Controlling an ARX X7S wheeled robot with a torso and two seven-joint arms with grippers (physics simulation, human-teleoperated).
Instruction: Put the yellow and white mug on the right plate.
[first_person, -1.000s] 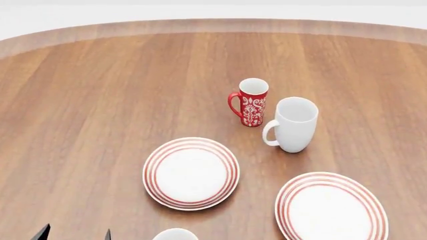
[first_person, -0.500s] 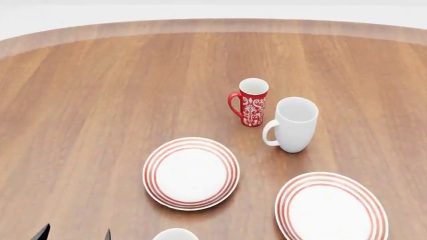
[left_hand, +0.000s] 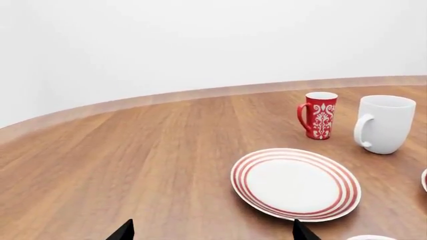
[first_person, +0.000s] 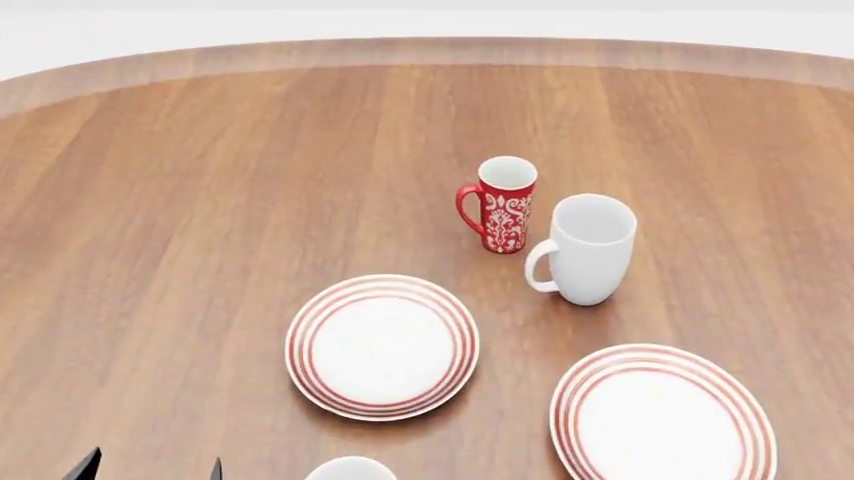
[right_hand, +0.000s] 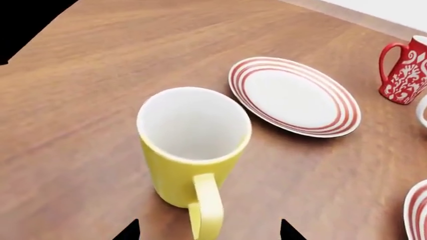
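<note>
- Yellow and white mug (right_hand: 192, 150) upright on worktop (first_person: 200, 200), near edge, just nearer than left plate (first_person: 382, 346).
- Right plate (first_person: 663, 417) bare, beside left plate.
- Right pincer (right_hand: 209, 231) open, tips flanking mug handle.
- Left pincer (left_hand: 210, 231) open, gripping nothing.

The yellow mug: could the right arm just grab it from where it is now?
Probably yes. The yellow and white mug stands upright, alone on bare table, just ahead of the right end effector, handle toward it, nothing between.
</note>
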